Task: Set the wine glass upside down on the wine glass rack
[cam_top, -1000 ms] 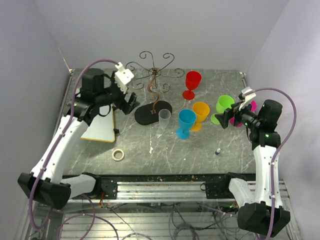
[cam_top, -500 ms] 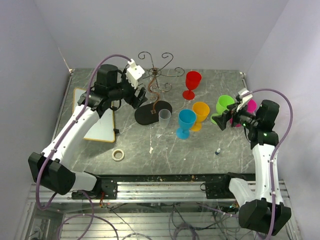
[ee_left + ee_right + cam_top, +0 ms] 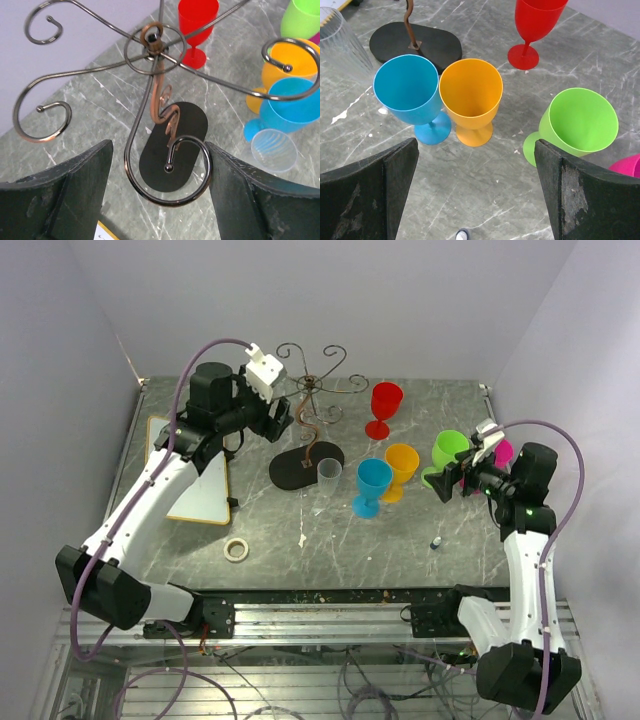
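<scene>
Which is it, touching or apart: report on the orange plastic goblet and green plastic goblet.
Apart. Right wrist view shows bare tabletop between orange goblet and green goblet.

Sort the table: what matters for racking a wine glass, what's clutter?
Job: dark bronze wire wine glass rack on a black oval base; red plastic wine glass; blue plastic wine glass; orange plastic wine glass; green plastic wine glass; pink plastic wine glass.
Clutter: clear ribbed plastic cup; beige tape roll; white flat board with yellow edge; small dark object.
</scene>
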You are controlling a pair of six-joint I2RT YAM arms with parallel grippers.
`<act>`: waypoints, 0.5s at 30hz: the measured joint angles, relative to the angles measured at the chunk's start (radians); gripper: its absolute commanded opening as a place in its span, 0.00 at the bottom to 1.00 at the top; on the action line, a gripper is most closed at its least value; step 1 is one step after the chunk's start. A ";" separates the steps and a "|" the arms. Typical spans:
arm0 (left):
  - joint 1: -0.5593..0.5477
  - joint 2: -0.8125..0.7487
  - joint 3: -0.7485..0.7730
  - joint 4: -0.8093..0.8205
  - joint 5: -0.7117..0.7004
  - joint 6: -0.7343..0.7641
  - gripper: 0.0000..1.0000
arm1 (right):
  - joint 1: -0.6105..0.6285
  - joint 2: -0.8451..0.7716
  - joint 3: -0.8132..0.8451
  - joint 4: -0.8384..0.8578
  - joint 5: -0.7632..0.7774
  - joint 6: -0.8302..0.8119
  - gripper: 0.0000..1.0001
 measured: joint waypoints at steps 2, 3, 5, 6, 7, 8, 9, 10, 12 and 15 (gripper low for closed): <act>0.000 0.000 0.005 0.022 -0.013 -0.014 0.75 | 0.000 -0.010 -0.007 0.006 0.008 0.000 1.00; -0.001 0.000 0.006 0.032 -0.017 -0.019 0.72 | 0.000 -0.013 -0.010 0.007 0.010 0.000 1.00; -0.002 0.003 0.006 0.044 -0.022 -0.027 0.67 | 0.000 -0.022 -0.016 0.011 0.016 0.000 1.00; -0.002 0.006 0.006 0.048 -0.024 -0.030 0.63 | 0.000 -0.026 -0.020 0.014 0.019 0.000 1.00; -0.003 0.009 0.007 0.051 -0.027 -0.031 0.58 | 0.000 -0.029 -0.023 0.014 0.023 0.000 1.00; -0.003 0.012 0.009 0.053 -0.029 -0.032 0.55 | 0.000 -0.032 -0.024 0.014 0.026 0.000 1.00; -0.003 0.013 0.012 0.054 -0.032 -0.032 0.52 | 0.000 -0.033 -0.025 0.015 0.028 0.000 1.00; -0.003 0.014 0.013 0.054 -0.033 -0.032 0.48 | 0.000 -0.034 -0.025 0.016 0.030 0.000 1.00; -0.004 0.014 0.013 0.053 -0.038 -0.035 0.38 | 0.000 -0.034 -0.026 0.018 0.032 0.000 1.00; -0.006 0.013 0.012 0.055 -0.047 -0.036 0.23 | 0.000 -0.034 -0.027 0.021 0.035 0.000 1.00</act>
